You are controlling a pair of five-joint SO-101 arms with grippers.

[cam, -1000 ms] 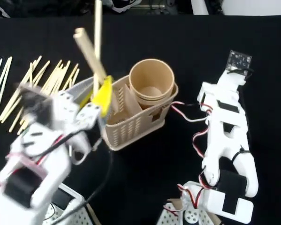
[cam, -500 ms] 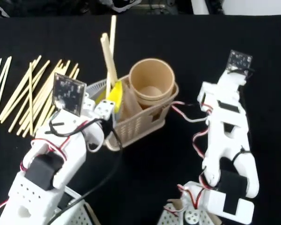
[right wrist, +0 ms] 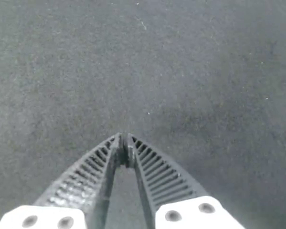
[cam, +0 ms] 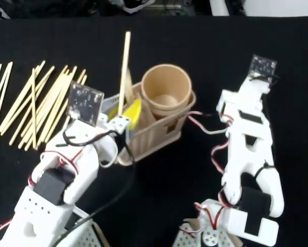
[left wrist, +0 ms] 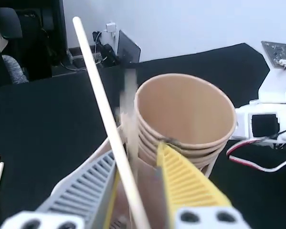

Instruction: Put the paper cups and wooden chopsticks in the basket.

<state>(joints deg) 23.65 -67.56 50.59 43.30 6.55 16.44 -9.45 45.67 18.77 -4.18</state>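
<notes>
My left gripper (left wrist: 135, 157) has its fingers parted around a chopstick (cam: 125, 62) standing in the mid-tabletop basket (cam: 159, 135) beside the stacked paper cups (cam: 166, 100), so I judge this drop not yet done and must next close on it again before letting go, my right gripper (right wrist: 123, 143) pinched closed, empty.

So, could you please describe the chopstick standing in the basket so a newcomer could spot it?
Start at the beige basket holding the stacked paper cups. Beside the cups, at the left gripper, is the chopstick. It stands nearly upright; the loose chopsticks lie flat.
</notes>
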